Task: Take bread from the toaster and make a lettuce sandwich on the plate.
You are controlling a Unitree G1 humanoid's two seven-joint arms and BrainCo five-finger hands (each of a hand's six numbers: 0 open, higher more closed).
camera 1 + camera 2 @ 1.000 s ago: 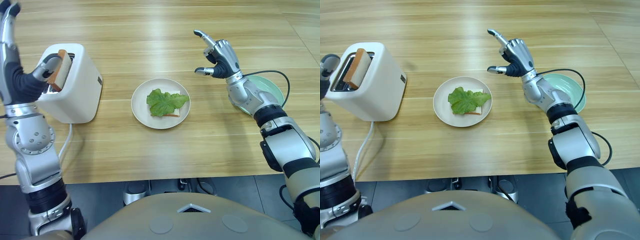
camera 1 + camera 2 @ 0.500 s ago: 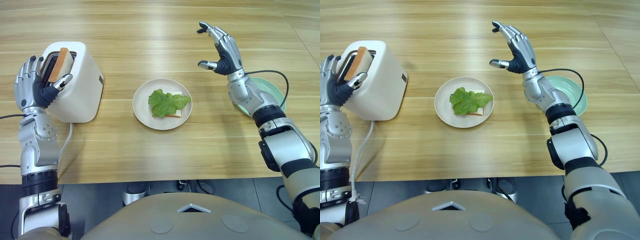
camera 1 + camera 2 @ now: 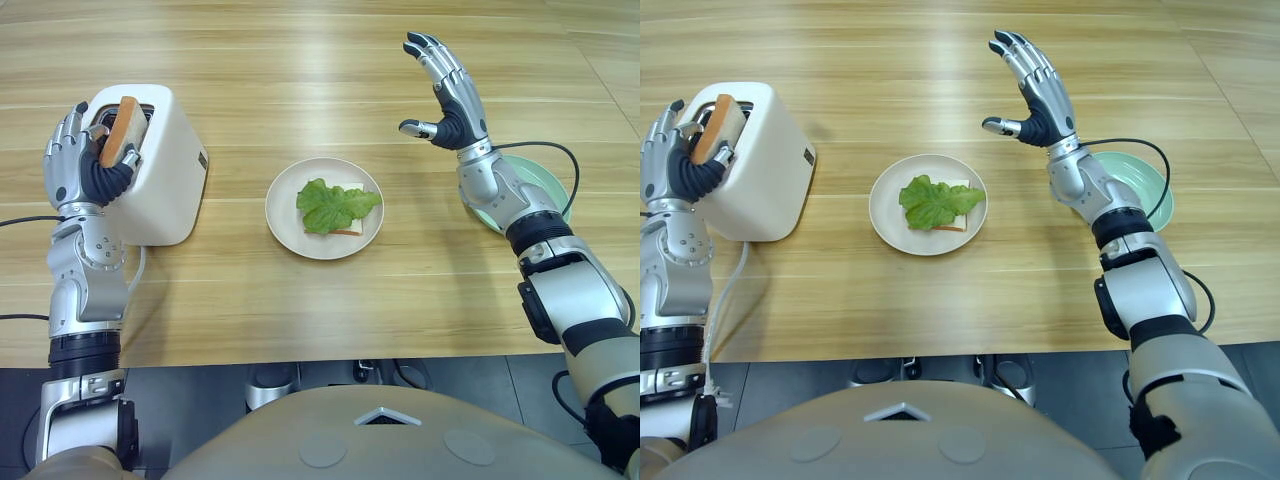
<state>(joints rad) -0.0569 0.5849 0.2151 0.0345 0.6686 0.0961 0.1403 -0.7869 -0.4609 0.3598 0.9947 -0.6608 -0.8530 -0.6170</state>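
Bread (image 3: 122, 128) stands in the toaster (image 3: 165, 190), fingers of the left robot hand (image 3: 82, 160) curled around it, right robot hand (image 3: 450, 95) spread empty; lettuce (image 3: 335, 205) already covers a slice (image 3: 347, 230) on the plate (image 3: 285, 225), top not yet placed.

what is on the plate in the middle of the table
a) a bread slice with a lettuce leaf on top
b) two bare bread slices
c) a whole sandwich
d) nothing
a: the plate holds a bread slice mostly covered by a lettuce leaf.
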